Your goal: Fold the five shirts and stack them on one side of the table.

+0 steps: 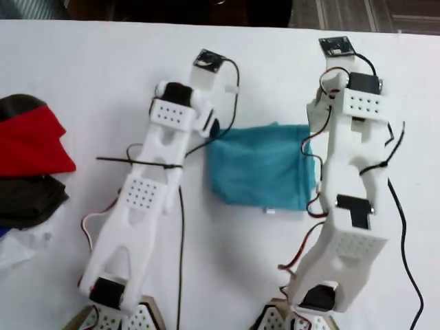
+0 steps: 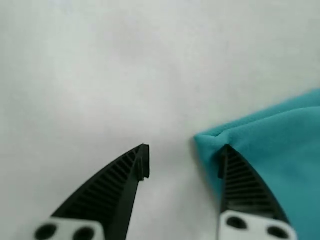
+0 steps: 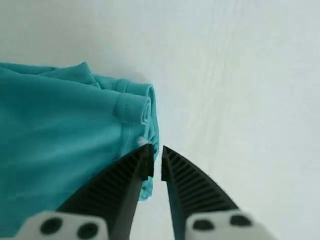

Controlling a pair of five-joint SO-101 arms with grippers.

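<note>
Straddling one corner of the folded teal fabric shirt (image 2: 280, 135), my left claw (image 2: 185, 152) stood wide apart: one ribbed black finger (image 2: 239, 175) lay on the cloth just inside that corner, and the other finger (image 2: 120, 180) hung over the bare white tabletop (image 1: 82, 62) beside it. Nothing sat in the gap between them.

My right claw (image 3: 156, 152) was at the opposite edge of the shirt, where the hems bunched into small rolls. Its fingers were drawn nearly together, with a thin slit showing between the tips. One tip sat over the hem and the other over the table; whether any cloth was pinched I could not tell.

Seen from above, the shirt lay flat as a rough rectangle in the middle of the table, between my two white arms. Well apart from it, at the table's left edge, was a loose heap of clothes: a red garment (image 1: 34, 141) over a dark garment (image 1: 27, 199), with something pale (image 1: 20, 247) beneath.
</note>
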